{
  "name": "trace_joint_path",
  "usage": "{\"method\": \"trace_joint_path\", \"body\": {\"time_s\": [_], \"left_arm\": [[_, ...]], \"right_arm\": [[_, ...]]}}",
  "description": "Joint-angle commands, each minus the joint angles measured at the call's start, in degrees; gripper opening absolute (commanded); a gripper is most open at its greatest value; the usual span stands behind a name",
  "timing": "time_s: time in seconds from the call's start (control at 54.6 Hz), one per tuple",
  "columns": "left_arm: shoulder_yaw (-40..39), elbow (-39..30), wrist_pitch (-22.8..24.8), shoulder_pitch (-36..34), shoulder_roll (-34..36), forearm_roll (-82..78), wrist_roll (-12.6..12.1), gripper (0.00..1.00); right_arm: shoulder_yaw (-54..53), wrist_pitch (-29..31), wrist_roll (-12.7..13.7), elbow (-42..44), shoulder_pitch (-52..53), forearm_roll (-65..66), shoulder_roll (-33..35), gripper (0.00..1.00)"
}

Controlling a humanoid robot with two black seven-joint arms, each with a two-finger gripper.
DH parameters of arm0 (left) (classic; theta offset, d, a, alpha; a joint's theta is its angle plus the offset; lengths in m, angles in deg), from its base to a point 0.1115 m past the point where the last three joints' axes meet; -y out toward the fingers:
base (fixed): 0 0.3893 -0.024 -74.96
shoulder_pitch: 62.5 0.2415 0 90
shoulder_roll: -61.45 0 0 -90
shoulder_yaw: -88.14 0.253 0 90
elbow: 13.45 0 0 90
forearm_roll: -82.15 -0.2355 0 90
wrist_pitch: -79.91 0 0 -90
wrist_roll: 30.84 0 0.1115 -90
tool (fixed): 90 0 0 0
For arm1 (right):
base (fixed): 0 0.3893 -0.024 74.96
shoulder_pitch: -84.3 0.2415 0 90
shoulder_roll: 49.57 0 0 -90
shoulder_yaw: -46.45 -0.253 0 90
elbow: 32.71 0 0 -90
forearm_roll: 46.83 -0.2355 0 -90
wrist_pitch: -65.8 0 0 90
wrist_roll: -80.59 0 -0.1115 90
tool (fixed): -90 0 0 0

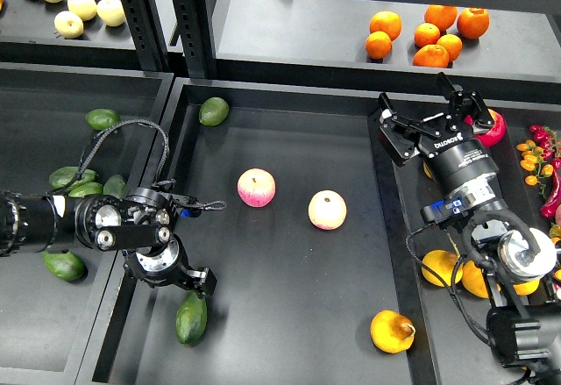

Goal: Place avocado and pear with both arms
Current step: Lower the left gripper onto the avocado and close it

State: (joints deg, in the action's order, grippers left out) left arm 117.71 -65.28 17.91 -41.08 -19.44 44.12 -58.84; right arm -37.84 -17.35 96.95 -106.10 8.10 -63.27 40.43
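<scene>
Middle tray [289, 315], near the front: dark green avocado [191, 317] lying at the front left corner, pear [391, 331] sitting front right, well apart from each other. Two pink-and-yellow apples [257, 188] parked side by side in the tray's middle, plus a smaller, lighter avocado [213, 110] up at the back left corner.

Left gripper [196, 281] hanging just above the dark avocado, practically touching its top end. Seen too dark and end-on to make out the fingers, so can't tell if released or clenched. Doesn't look wrapped around the fruit though.

Right gripper [425, 104] way up over the right-hand tray [410, 218], fingers spread wide apart, nothing between them. Well away from the pear. Something red [491, 129] just beside its right finger.

Other stuff: bunch of green avocados [77, 183] in the left tray, yellow-orange fruit [441, 267] under the right arm, oranges [429, 32] on the back shelf, pale yellow apples [83, 8] on the shelf at far left.
</scene>
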Motion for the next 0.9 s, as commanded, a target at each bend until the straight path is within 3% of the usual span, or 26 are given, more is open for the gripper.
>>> {"method": "trace_joint_path", "body": {"time_s": [0.0,0.879], "left_arm": [[-0.04,0.77,0.0,1.0,-1.02,-0.29,0.0,1.0],[-0.04,2.09,0.0,4.6,-2.78,-0.64,0.0,0.99]], "right_arm": [[0.0,0.0,0.0,0.0,0.0,0.0,0.0,1.0],[0.09,-0.18,0.08,0.0,0.0,0.0,0.0,1.0]]}}
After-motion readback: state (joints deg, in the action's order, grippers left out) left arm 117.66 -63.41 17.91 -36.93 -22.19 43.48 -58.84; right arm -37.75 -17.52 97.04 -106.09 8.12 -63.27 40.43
